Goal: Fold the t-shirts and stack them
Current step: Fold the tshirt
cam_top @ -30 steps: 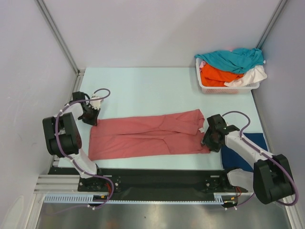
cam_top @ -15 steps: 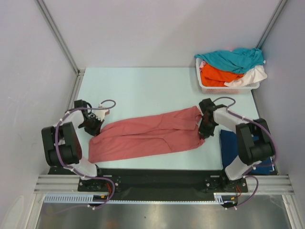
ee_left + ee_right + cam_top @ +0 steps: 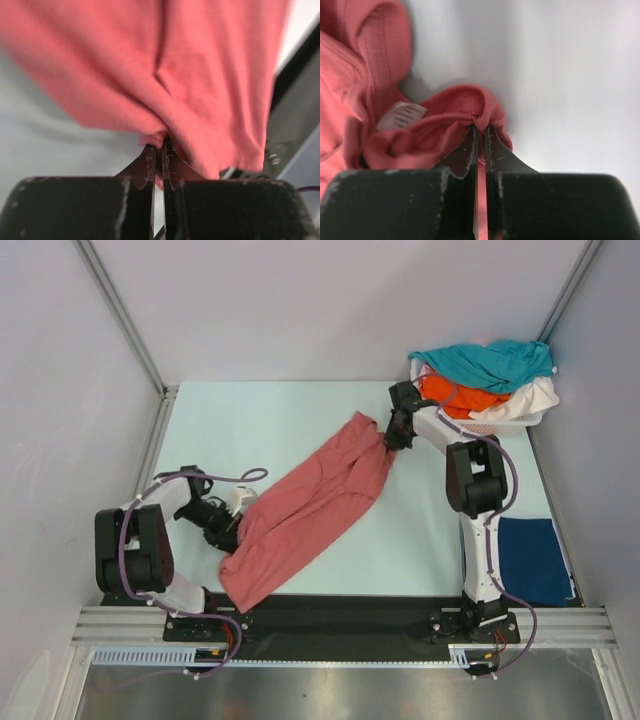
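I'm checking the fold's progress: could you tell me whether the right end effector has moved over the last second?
Yes. The right end effector, shut on the salmon-red t-shirt, has moved away from the near edge, up close to the white basket.

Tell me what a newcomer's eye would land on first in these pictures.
The salmon-red t-shirt is strung diagonally across the table, pinched at its near-left end by the left hand and at its far-right end by the right hand, both shut on cloth. Next, the white basket at the far right corner, heaped with a teal shirt, an orange shirt and a white shirt, and a navy shirt flat at the near right edge.
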You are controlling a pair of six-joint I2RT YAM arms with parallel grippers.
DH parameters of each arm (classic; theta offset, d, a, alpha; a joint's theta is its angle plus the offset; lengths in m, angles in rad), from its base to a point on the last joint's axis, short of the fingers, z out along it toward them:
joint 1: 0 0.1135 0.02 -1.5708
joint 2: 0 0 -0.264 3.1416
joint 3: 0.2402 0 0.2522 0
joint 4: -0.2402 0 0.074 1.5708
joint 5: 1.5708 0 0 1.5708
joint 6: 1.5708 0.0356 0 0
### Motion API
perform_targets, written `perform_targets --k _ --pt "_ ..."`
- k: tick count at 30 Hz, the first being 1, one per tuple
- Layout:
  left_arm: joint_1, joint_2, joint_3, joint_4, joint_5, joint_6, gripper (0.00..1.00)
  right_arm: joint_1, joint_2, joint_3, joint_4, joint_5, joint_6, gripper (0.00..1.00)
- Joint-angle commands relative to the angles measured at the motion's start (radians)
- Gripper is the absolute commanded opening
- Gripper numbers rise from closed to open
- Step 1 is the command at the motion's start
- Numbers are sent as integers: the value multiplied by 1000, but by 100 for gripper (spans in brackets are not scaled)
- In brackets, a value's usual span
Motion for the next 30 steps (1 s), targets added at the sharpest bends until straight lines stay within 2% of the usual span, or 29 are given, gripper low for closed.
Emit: perform_targets --k 1,3,6,8,13,17,20,22,24,25,26,27,29,30 --pt "-121 -12 35 -99 209 9 7 2 111 206 25 39 -17 0" --pt "-213 -20 8 -26 184 -34 7 -1 209 376 -17 45 -7 0" --pt "-282 0 -14 19 160 -68 7 2 333 608 -70 53 -3 0" --pt "-322 29 -12 56 162 -90 8 13 381 697 -76 65 -4 0" --pt "-494 58 23 171 208 -183 10 19 419 699 115 79 16 0" --pt "-624 104 69 217 281 -283 12 24 497 795 200 67 16 0" --pt "-663 115 81 234 326 -314 16 24 540 855 258 76 11 0" --pt "-664 118 78 246 343 -332 24 22 540 852 297 85 -3 0" --pt "-664 118 78 254 326 -344 32 21 540 853 329 94 -24 12" --pt "-664 115 81 248 308 -344 43 18 534 853 335 88 -30 28" --pt "-663 116 86 237 295 -329 47 18 530 860 340 79 -46 35" --pt "-660 115 98 196 285 -317 50 19 521 858 340 79 -55 41" --pt "-638 106 113 155 242 -288 64 22 478 850 349 80 -85 50" --pt "-625 100 123 115 228 -279 67 25 458 841 349 82 -116 53"
